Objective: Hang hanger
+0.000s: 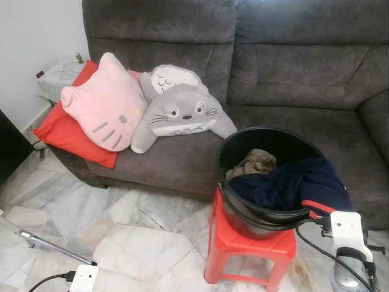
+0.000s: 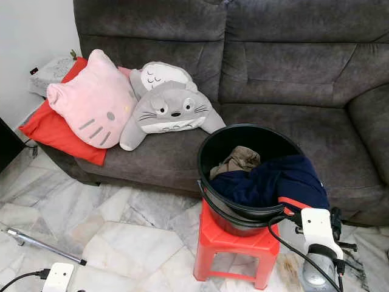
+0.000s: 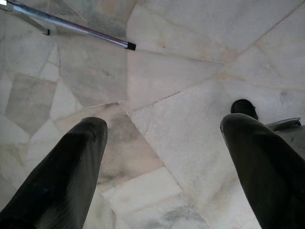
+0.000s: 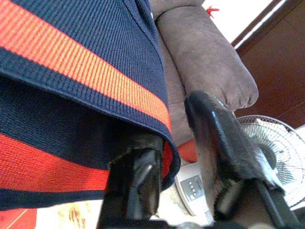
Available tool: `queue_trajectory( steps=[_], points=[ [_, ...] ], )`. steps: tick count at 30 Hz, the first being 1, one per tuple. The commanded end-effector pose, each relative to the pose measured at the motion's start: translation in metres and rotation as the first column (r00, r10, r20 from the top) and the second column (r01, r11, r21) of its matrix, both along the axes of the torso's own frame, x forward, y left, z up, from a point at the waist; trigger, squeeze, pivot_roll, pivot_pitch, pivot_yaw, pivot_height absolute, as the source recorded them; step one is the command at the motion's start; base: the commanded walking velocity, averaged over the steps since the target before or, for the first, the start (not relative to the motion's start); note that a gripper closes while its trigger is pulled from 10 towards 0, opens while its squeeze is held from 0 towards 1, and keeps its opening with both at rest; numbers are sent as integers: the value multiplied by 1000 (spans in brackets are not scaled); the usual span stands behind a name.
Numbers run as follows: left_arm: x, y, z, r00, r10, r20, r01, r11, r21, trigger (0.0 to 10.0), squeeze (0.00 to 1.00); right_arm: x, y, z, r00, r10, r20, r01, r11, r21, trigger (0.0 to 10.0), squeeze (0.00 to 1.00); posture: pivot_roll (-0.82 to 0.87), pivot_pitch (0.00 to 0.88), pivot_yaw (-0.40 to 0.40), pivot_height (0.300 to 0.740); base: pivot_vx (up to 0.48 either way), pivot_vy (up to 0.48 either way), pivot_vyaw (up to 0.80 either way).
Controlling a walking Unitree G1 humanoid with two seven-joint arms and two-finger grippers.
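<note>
Your right gripper (image 4: 176,162) is sitting at the bucket (image 1: 267,222) rim, fingers narrowly parted around the navy garment's (image 1: 292,182) striped hem. No hanger is visible. You are hanging the left gripper (image 3: 162,162) wide open over the floor; close squarely on the hem.

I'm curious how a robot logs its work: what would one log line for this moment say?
right gripper: open at striped navy garment | garment: draped over black bucket on red stool | left gripper: open above marble floor
</note>
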State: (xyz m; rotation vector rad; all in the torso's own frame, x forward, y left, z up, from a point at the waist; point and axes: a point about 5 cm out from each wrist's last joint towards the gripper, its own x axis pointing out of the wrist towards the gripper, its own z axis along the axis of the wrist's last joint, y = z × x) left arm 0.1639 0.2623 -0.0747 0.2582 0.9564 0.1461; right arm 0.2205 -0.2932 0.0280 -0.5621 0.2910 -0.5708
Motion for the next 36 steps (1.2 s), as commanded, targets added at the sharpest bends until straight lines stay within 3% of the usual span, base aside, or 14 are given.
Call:
queue_trajectory(
  steps=[1, 12, 29, 36],
  points=[
    [-3, 4, 0, 1000, -6, -10, 6, 1000, 22, 10000, 0, 4, 3, 6, 999, 15, 29, -15, 1000, -9, 0, 0, -241, 46, 79, 740, 0, 0, 0],
    [-3, 4, 0, 1000, -7, -11, 7, 1000, 22, 10000, 0, 10, -4, 30, 993, -1, 117, 9, 997, -75, 0, 0, -241, 43, 79, 740, 0, 0, 0],
    [-2, 4, 1, 1000, -6, -7, 6, 1000, 22, 10000, 0, 21, -41, 107, 935, -75, 346, 156, 965, -212, 0, 0, -247, 34, 83, 740, 0, 0, 0],
    [-2, 4, 0, 1000, -6, -7, 6, 1000, 22, 10000, 0, 27, -40, 121, 926, -48, 376, 138, 966, -217, 0, 0, -250, 31, 82, 740, 0, 0, 0]
  ],
)
